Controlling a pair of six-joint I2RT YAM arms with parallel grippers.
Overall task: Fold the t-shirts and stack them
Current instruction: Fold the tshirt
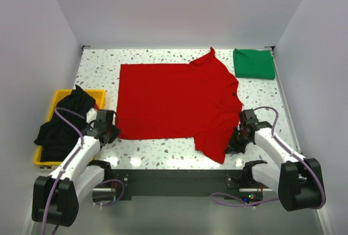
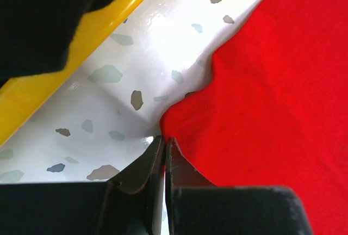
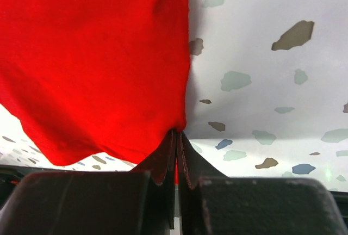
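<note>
Overhead: red t-shirt (image 1: 174, 101) is lying spread flat on the table (image 1: 163, 150), between the two sets of jaws. Left gripper (image 1: 110, 131) is sitting at its near hem corner, right gripper (image 1: 237, 142) at the near sleeve edge. Green t-shirt (image 1: 254, 63) is lying folded well beyond the right jaws. Black t-shirt (image 1: 62, 126) is draping over the yellow bin (image 1: 99, 94), just left of the left jaws. Left wrist: jaws are pressing together, pinching only the tip of the red corner. Right wrist: jaws are clamping tight on the red edge, cloth spreading ahead and left. Risk: the left bite is looking thin, so lifting could be pulling that corner free and skewing the fold.
</note>
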